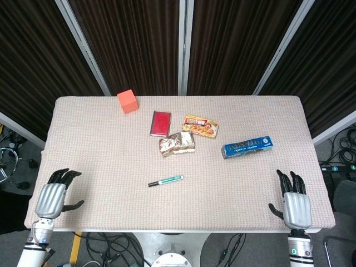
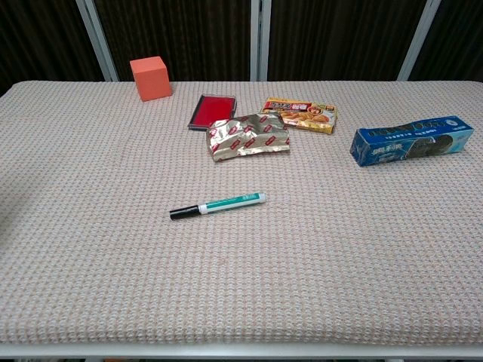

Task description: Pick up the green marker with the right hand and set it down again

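Dark curtains back my table (image 1: pixel 83 144). Near its front centre I see the green marker (image 1: pixel 166 181) lying flat, black cap leftward. My right hand (image 1: pixel 293 201) and left hand (image 1: pixel 54 193) rest at the front corners, fingers spread, holding nothing.

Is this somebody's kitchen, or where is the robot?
Probably not a kitchen. It looks like a robot test room: dark curtains hang behind the table, loose cables lie on the floor, and a green marker and snack packets are set out for practice.
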Available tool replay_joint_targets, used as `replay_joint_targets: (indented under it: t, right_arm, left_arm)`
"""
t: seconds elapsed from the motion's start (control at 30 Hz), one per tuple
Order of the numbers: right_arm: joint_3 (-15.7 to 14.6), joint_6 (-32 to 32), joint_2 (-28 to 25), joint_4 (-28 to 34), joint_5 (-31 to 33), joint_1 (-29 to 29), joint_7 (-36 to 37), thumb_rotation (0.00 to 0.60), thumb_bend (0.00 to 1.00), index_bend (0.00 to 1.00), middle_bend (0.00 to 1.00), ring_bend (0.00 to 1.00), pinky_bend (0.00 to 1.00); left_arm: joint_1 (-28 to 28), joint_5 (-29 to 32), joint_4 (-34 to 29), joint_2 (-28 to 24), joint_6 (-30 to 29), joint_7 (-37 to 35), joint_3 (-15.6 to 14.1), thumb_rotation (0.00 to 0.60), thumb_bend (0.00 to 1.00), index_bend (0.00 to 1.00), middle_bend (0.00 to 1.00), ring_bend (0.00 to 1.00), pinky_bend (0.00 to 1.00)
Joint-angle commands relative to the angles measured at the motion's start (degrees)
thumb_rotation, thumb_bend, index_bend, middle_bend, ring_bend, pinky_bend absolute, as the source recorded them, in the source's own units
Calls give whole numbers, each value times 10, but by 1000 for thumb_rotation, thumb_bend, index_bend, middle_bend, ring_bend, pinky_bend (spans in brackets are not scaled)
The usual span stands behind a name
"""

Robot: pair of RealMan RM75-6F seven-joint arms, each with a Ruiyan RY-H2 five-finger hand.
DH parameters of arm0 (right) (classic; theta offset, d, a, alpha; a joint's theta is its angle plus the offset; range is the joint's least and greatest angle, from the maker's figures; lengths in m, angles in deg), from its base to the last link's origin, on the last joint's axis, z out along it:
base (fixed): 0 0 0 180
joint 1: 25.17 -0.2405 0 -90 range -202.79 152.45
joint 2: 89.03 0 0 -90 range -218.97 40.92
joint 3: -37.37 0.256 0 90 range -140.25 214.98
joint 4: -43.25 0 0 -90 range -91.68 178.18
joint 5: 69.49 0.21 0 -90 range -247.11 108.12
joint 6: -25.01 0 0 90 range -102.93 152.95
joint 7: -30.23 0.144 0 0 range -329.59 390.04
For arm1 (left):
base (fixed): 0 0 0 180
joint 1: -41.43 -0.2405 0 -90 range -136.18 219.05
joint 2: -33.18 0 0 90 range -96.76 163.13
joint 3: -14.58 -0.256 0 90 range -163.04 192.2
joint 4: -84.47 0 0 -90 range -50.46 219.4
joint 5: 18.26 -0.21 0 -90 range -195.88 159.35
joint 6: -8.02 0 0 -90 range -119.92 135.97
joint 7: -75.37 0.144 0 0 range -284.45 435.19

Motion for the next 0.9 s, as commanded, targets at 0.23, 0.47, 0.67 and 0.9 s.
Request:
replay_joint_targets:
  t: [0.23, 0.47, 0.67, 0.9]
  right_arm:
    - [4, -3, -7, 13, -3, -6, -9, 600, 21, 83, 172, 0, 77]
    - [42, -86, -27, 60, -2, -79, -62, 600, 26, 99, 192, 20, 94]
    - [89, -247, -19, 81, 42, -207, -153, 600, 45, 202, 278, 148, 245]
    - [117, -368, 84, 26, 153, -334, -256, 600, 50, 260, 300, 320, 461]
  left_arm:
    - [3, 0, -7, -5, 1, 3, 2, 600, 88, 228, 231, 118, 129]
    - [15, 5, -25, -20, 9, 15, 14, 600, 88, 228, 231, 119, 129]
    - [24, 5, -39, -19, -4, 27, 34, 600, 88, 228, 231, 119, 129]
    - [33, 6, -50, -20, -4, 36, 42, 600, 89, 228, 231, 119, 128]
